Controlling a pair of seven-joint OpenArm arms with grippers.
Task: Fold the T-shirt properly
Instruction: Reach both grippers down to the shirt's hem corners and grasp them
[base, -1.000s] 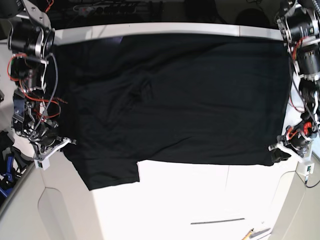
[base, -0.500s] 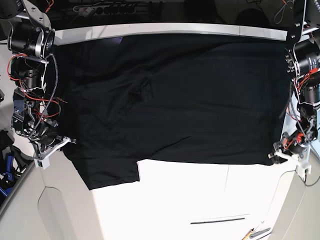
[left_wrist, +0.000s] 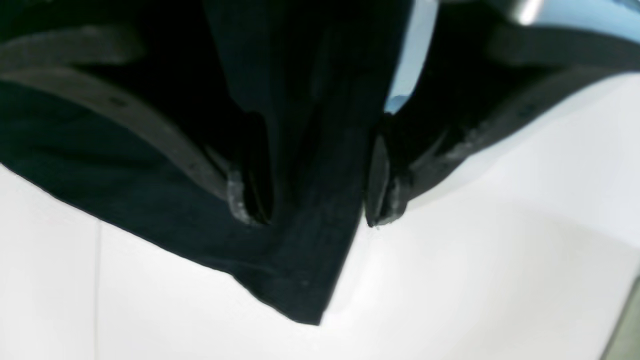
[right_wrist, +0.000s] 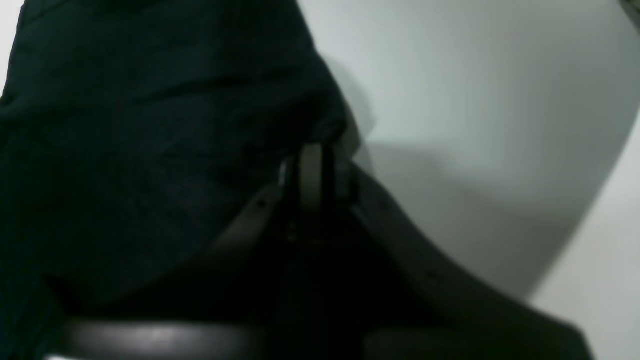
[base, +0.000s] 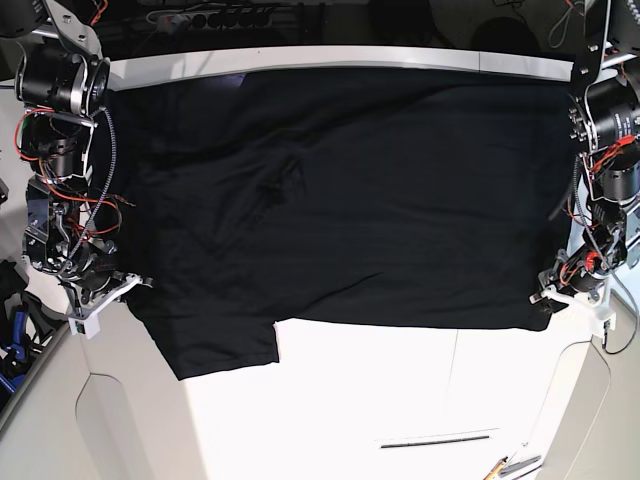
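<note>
The black T-shirt lies spread flat on the white table, one short sleeve pointing to the near edge. My left gripper stands open at the shirt's near right corner. In the left wrist view its fingers straddle that corner of the T-shirt, which lies flat on the table between them. My right gripper sits at the shirt's left edge. In the right wrist view it is shut, with the T-shirt's bunched edge at its fingertips.
A thin dark slot and a few pens lie near the table's front edge. Cables and dark gear line the back behind the table rim. Both arm bases stand at the table's far corners.
The left gripper has opened partway and shifted slightly inward over the shirt's near right corner, while its upper arm swung back. The right arm and the shirt have not moved.
</note>
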